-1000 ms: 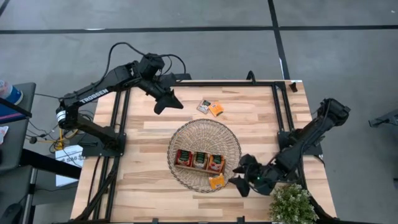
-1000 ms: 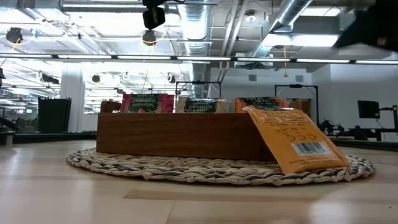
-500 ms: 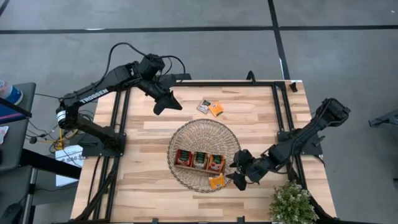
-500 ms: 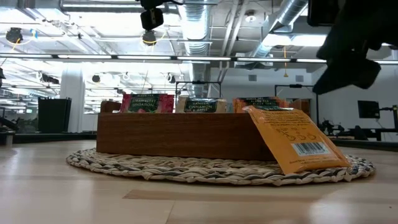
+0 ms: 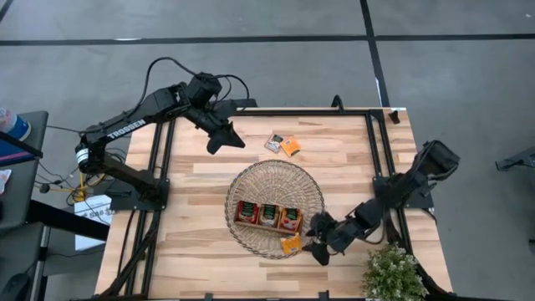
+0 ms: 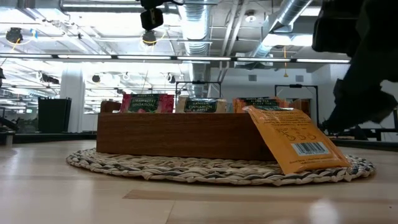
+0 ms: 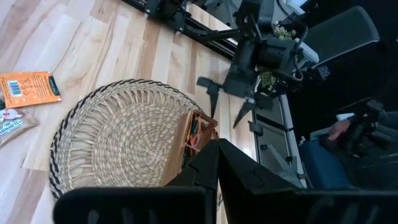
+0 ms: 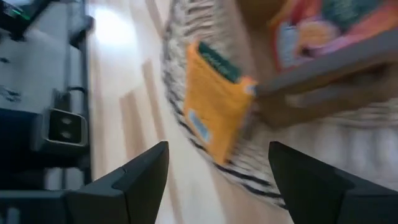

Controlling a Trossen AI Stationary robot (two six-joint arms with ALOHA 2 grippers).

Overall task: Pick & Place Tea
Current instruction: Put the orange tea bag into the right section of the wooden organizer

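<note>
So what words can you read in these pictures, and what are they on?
"TROSSEN": on the left arm, high view.
"STRAWBERRY SENSATION": red tea sachet in the wooden tray, low view.
"VANILLA CINNAMON & APPLE": sachet beside it; its top word is small, a likely reading.
Leaning orange sachet: barcode and print too small to read.

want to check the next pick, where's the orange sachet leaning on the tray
In the high view the orange sachet leans on the wooden tray's near right corner, on the wicker basket's rim, just left of the open right hand.
</note>
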